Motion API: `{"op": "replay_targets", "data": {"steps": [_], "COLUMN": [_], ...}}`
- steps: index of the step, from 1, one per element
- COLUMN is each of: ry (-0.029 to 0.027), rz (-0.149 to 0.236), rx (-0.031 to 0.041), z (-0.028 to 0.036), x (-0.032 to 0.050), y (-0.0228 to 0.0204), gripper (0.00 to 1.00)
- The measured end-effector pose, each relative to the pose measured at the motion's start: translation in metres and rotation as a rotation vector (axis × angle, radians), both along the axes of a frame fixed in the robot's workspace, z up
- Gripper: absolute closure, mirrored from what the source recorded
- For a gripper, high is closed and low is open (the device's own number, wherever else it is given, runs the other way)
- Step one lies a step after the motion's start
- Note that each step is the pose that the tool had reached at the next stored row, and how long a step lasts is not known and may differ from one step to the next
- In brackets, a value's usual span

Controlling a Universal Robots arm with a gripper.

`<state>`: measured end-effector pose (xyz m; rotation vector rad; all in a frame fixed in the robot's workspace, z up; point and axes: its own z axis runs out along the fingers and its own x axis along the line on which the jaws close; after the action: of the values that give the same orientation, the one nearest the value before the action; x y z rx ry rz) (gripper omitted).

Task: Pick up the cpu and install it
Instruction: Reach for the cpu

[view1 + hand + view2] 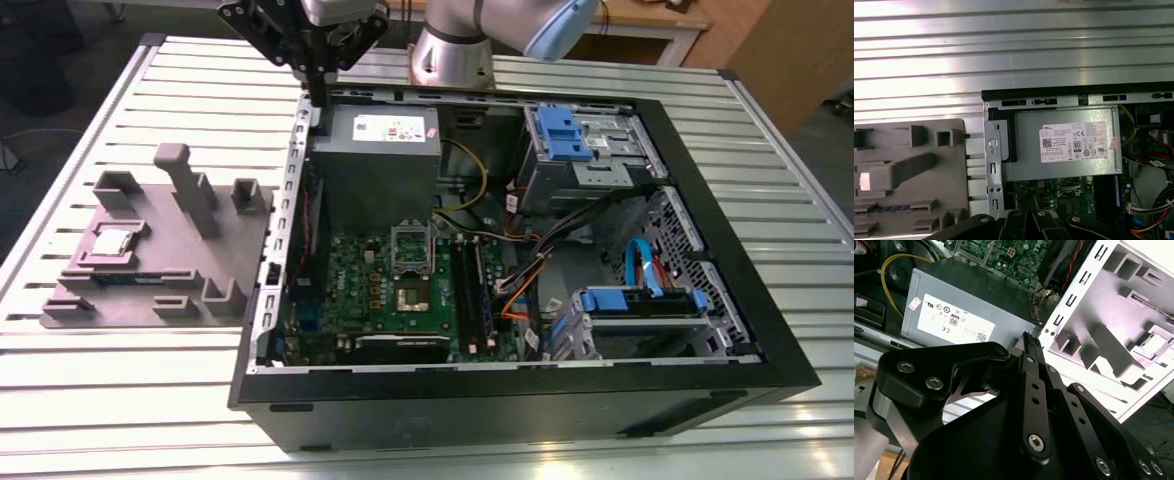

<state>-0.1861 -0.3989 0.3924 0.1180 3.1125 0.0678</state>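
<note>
Looking at its shape, the cpu [114, 241] seems to be a thin, stiff and very light square chip with a smooth metal top. I judge it slippery on that face and fragile on the under side, so the safest hold is probably on two opposite edges, with little force. It lies flat in a shallow pocket of the grey fixture [187, 262], at the middle left of the exterior view. The fixture stands on the ribbed surface [134, 400], just beside the open computer case [727, 240]. The gripper [319, 92] hangs at the top of that frame, over the far corner of the case near the grey power supply box [380, 165]. It is well apart from the cpu and higher than it. Its fingers are drawn together to a narrow point and hold nothing.
</note>
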Motion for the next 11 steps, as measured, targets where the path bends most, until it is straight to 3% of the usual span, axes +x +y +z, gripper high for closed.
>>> {"op": "replay_targets", "data": {"steps": [11], "ry": [0.0], "rz": [0.0], "rx": [0.0], "z": [-0.0003], "x": [-0.0068], "y": [0.0], "gripper": [0.9]}}
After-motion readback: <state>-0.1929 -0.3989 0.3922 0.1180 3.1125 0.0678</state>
